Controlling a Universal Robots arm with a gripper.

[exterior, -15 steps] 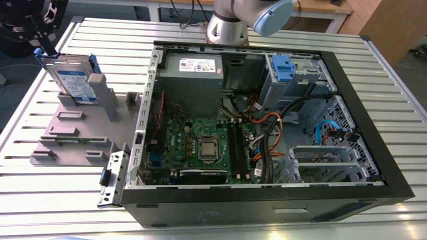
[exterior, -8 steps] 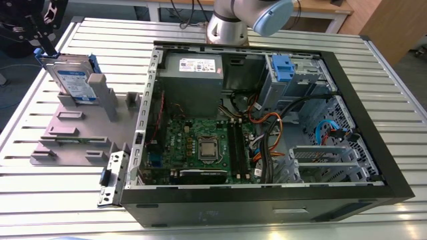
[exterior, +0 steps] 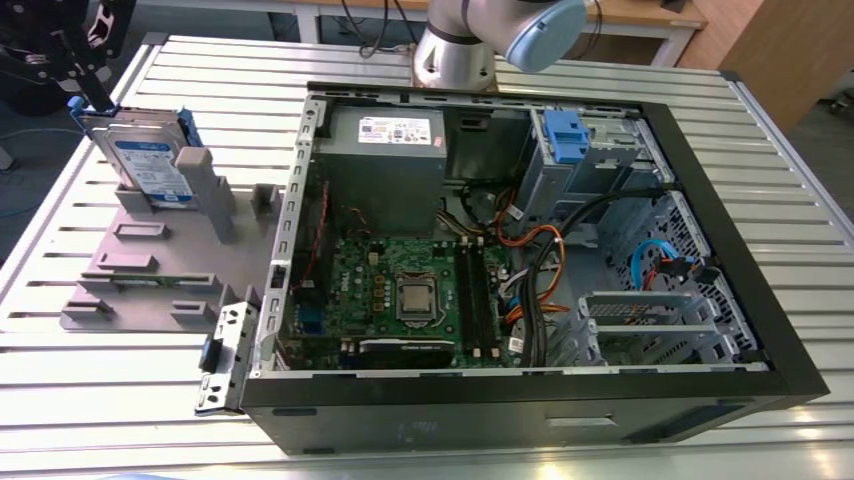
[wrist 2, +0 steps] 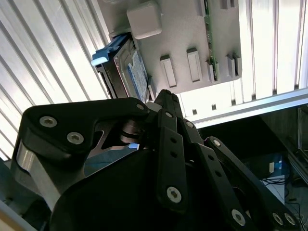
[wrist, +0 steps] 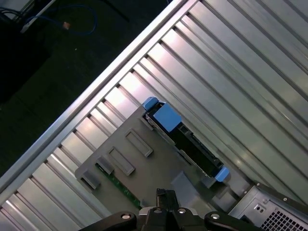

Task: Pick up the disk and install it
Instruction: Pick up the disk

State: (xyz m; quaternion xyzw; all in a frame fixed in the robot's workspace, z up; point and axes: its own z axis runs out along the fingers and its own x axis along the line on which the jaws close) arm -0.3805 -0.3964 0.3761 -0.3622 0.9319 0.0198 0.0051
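Note:
The disk (exterior: 144, 160) stands on edge in the grey slotted holder (exterior: 147, 265) at the exterior view's left, its white-and-blue label facing out and blue rails on its sides. My gripper (exterior: 83, 88) hangs just above and behind the disk's top edge, apart from it. In the second wrist view the gripper (wrist 2: 166, 96) has its fingertips together with nothing between them, and the disk (wrist 2: 129, 72) sits past them in the holder (wrist 2: 183, 38). In the first wrist view the disk (wrist: 185, 137) shows edge-on in the holder (wrist: 144, 168), beyond the gripper (wrist: 163, 196).
An open computer case (exterior: 754, 300) lies on the slatted metal table (exterior: 160, 400), with the motherboard (exterior: 400, 290) exposed. A grey drive bay with a blue bracket (exterior: 566, 135) sits at the case's far end. The arm's base (exterior: 461, 45) stands behind the case.

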